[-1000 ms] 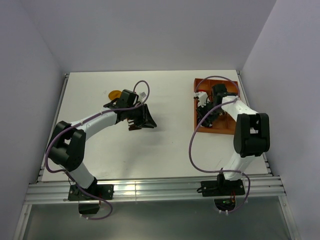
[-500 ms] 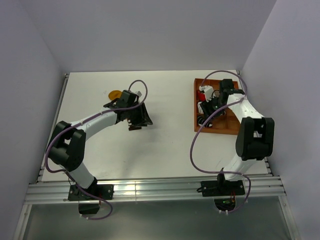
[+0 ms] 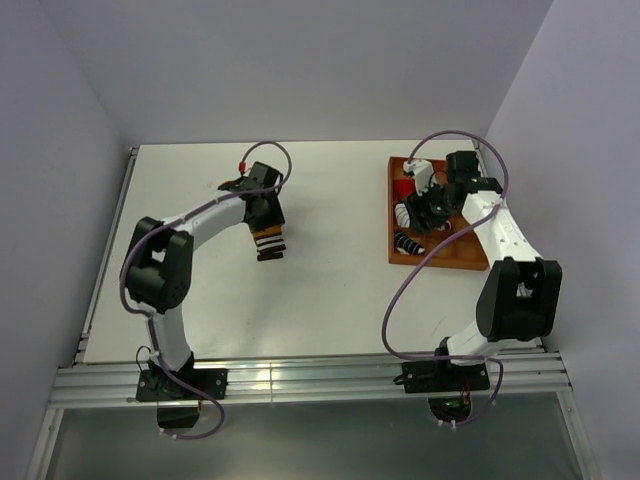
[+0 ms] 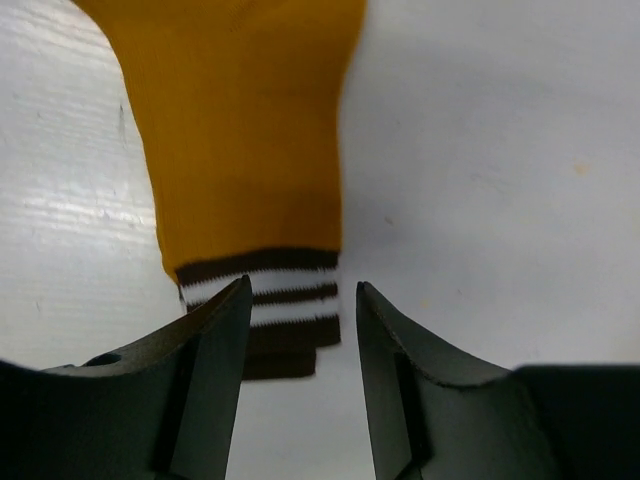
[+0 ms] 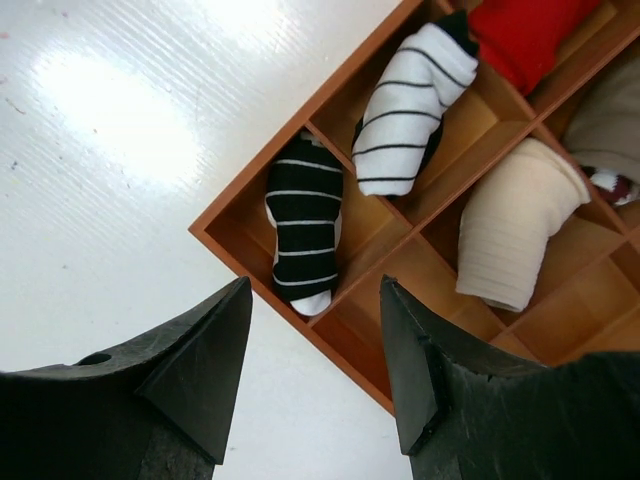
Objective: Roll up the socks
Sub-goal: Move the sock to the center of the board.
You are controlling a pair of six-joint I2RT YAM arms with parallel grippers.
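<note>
The mustard-orange sock (image 4: 250, 130) lies flat on the white table, its brown-and-white striped cuff (image 4: 265, 300) nearest the camera. My left gripper (image 4: 298, 285) hovers open just above that cuff, touching nothing. From above, the left gripper (image 3: 262, 215) covers most of the sock and only the cuff (image 3: 268, 244) shows. The black-and-white striped sock (image 5: 305, 215) with a white toe lies in a corner compartment of the wooden tray (image 5: 351, 361). My right gripper (image 5: 315, 283) hangs open and empty above the tray's corner. From above, the right gripper (image 3: 435, 205) is over the tray (image 3: 440, 263).
Other compartments hold a white sock with black stripes (image 5: 405, 115), a red bundle (image 5: 525, 35), a beige roll (image 5: 515, 225) and a grey bundle (image 5: 615, 130). Walls close in the table at the back and both sides.
The left gripper has opened, swung round and shifted toward the far side, uncovering the striped cuff. The right gripper has risen over the tray.
</note>
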